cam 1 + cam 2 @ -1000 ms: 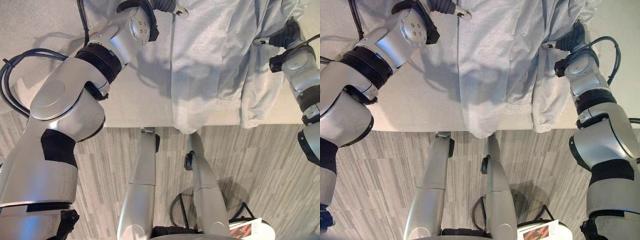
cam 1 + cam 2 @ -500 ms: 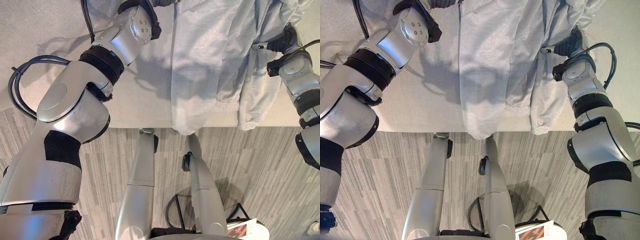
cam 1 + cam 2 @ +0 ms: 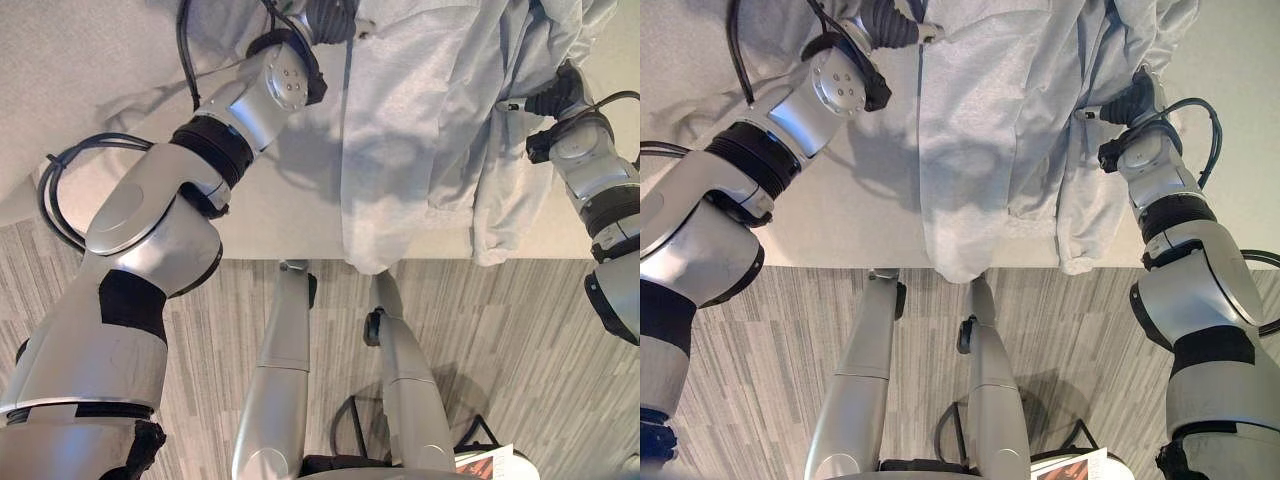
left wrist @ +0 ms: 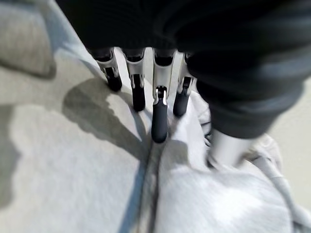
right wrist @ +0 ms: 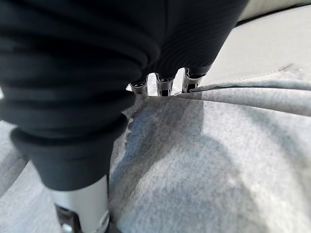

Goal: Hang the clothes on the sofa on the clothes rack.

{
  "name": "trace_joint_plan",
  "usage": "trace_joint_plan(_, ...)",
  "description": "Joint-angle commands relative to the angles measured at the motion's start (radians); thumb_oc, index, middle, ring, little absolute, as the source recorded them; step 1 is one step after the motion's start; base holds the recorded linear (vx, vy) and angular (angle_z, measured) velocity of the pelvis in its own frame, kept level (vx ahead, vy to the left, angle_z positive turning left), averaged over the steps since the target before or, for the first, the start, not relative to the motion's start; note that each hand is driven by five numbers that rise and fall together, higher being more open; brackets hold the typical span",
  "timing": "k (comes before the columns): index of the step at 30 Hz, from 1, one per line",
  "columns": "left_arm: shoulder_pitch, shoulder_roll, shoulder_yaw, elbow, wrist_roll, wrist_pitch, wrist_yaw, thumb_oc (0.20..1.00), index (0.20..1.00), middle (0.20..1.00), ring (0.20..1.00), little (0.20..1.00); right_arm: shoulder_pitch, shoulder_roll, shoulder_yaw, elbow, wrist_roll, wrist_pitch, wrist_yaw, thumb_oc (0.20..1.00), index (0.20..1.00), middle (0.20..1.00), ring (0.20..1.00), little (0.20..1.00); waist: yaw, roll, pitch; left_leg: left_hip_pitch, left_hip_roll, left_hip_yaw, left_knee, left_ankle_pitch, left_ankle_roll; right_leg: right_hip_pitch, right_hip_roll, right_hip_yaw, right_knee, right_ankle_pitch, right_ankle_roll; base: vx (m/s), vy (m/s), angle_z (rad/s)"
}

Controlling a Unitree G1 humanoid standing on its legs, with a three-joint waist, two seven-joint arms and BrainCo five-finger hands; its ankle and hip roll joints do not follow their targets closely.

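Over the last second you have raised both arms a little, but the light grey garment (image 3: 420, 130) has not come up with them, its hem hanging over the sofa's (image 3: 260, 215) front edge. Your left hand (image 4: 160, 104) has its fingers (image 4: 159, 128) bent down into the cloth beside the zip and thumb spread away from them, holding no fold. Your right hand (image 5: 165, 85) has its fingers buried in the fabric, so I cannot tell their grip; I judge the lift not yet begun, the hanging step not yet reached.
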Motion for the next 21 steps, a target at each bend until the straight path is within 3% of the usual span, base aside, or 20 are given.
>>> trace_joint_plan(1,0.070,-0.011,-0.048,0.026,-0.007,0.019,-0.058,1.000,1.000,1.000,1.000,1.000,0.081,-0.041,0.021,0.076,-0.012,0.007,0.056,1.000,1.000,1.000,1.000,1.000,0.032,0.125,0.026,0.382,0.122,-0.162,-0.560,0.107,-0.134,0.165,-0.085,0.006,-0.039,-0.094,-0.005,-0.01,-0.055,-0.01)
trace_joint_plan(7,0.074,-0.009,-0.053,0.014,0.008,0.025,-0.057,1.000,1.000,1.000,1.000,1.000,0.096,-0.044,0.019,0.104,-0.014,0.011,0.063,1.000,1.000,1.000,1.000,1.000,0.047,0.137,0.026,0.393,0.119,-0.161,-0.560,0.108,-0.129,0.178,-0.086,0.006,-0.039,-0.092,-0.005,0.00,-0.016,0.01)
trace_joint_plan(8,0.094,-0.008,-0.057,-0.037,0.018,0.027,-0.059,1.000,1.000,1.000,1.000,1.000,0.107,-0.045,0.022,0.147,-0.017,0.018,0.076,1.000,1.000,1.000,1.000,1.000,0.073,0.158,0.026,0.415,0.114,-0.154,-0.560,0.102,-0.115,0.204,-0.084,0.008,-0.039,-0.092,-0.004,0.00,-0.045,0.04)
trace_joint_plan(12,0.105,-0.012,-0.062,-0.084,0.029,0.028,-0.058,1.000,1.000,1.000,1.000,1.000,0.114,-0.040,0.032,0.176,-0.027,0.022,0.082,1.000,1.000,1.000,1.000,1.000,0.088,0.169,0.026,0.426,0.114,-0.152,-0.560,0.101,-0.104,0.218,-0.082,0.006,-0.039,-0.094,-0.003,-0.01,-0.025,-0.01)
trace_joint_plan(21,0.042,-0.063,-0.127,0.136,0.075,0.037,-0.064,1.000,1.000,1.000,1.000,1.000,0.097,-0.021,0.048,0.189,-0.031,0.023,0.080,1.000,1.000,1.000,1.000,1.000,0.081,0.161,0.026,0.420,0.119,-0.156,-0.560,0.098,-0.101,0.216,-0.078,0.006,-0.039,-0.094,0.000,0.00,-0.034,0.01)
